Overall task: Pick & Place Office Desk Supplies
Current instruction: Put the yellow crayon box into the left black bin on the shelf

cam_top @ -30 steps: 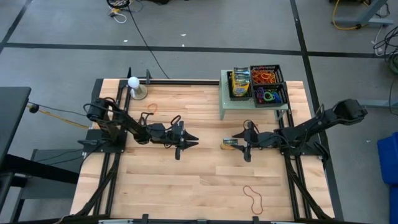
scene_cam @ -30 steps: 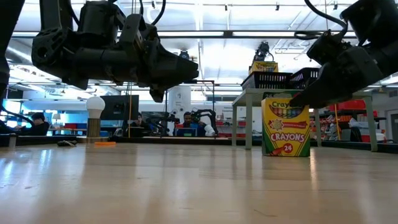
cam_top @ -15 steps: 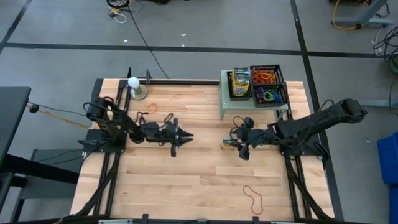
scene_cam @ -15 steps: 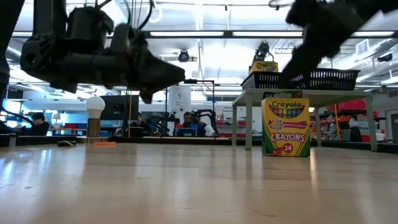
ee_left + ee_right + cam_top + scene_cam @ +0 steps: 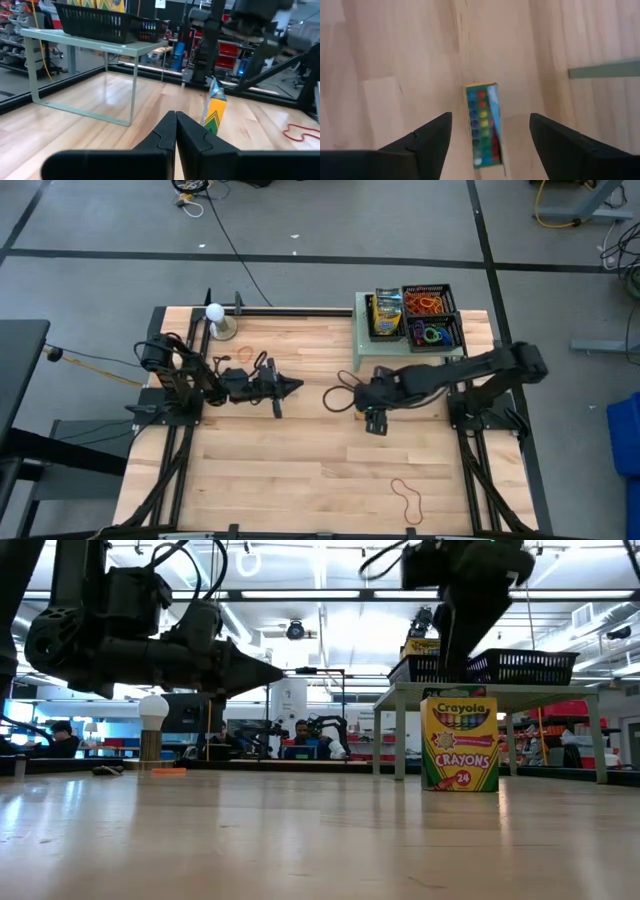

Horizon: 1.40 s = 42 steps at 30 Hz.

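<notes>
The wooden table (image 5: 300, 470) carries a grey-green stand (image 5: 385, 350) toward one o'clock, holding black baskets (image 5: 432, 318) of rubber bands (image 5: 430, 304) and crayon boxes (image 5: 386, 313); the left gripper (image 5: 291, 387) hangs over the table at nine o'clock of centre, its fingers (image 5: 170, 132) pressed together on nothing; the right gripper (image 5: 372, 423) hovers near centre, jaws spread wide, directly above an upright crayon box (image 5: 460, 743) seen top-on between its fingers (image 5: 432, 137); a red rubber band (image 5: 407, 498) lies toward five o'clock; an orange rubber band (image 5: 243, 356) lies toward ten o'clock, near a white light bulb.
</notes>
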### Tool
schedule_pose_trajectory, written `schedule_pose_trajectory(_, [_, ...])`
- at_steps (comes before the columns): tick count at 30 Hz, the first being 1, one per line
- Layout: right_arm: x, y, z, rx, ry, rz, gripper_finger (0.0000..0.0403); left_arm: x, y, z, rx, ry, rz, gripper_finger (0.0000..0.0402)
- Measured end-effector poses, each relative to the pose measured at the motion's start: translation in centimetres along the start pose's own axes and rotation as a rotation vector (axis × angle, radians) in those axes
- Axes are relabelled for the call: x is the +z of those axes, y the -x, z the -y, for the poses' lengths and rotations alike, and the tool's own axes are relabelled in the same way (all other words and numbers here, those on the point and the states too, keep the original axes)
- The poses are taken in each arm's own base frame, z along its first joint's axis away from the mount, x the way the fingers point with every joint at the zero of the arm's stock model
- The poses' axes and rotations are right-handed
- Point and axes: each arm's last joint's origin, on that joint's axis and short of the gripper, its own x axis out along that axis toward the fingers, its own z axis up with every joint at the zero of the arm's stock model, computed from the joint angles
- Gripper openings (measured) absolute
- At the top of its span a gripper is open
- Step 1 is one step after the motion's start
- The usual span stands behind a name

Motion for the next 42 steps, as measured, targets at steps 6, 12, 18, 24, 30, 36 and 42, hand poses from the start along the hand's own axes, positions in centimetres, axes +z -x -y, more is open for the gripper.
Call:
schedule_pose_trajectory(6, [0.4, -2.5, -0.2, -0.01, 0.015, -0.092, 0.0226, -0.2, 0.0, 0.1, -0.008, -0.006, -0.017, 0.0013])
schedule_pose_trajectory(12, [0.5, -3.3, -0.3, -0.016, 0.003, -0.115, 0.0169, -0.3, 0.0, 0.2, -0.009, -0.008, -0.027, 0.0012])
schedule_pose_trajectory(18, [0.5, -3.3, -0.3, -0.009, -0.029, -0.115, 0.0111, -0.3, 0.0, 0.2, -0.008, -0.009, -0.033, 0.0012])
schedule_pose_trajectory(24, [0.6, -3.5, -0.4, -0.002, -0.033, -0.096, 0.0109, -0.5, 0.0, 0.1, -0.006, -0.01, -0.049, 0.0012])
schedule_pose_trajectory(30, [-0.2, -4.5, -0.4, 0.004, -0.031, -0.116, 0.0141, -0.5, 0.0, 0.1, -0.007, -0.009, -0.049, 0.0012])
schedule_pose_trajectory(36, [-0.2, -4.5, -0.4, 0.022, -0.021, -0.118, 0.012, -0.5, 0.0, 0.1, -0.007, -0.009, -0.049, 0.0012])
schedule_pose_trajectory(42, [0.2, -2.2, 0.0, 0.018, -0.024, -0.085, 0.0069, -0.5, 0.0, 0.1, -0.007, -0.009, -0.047, 0.0012])
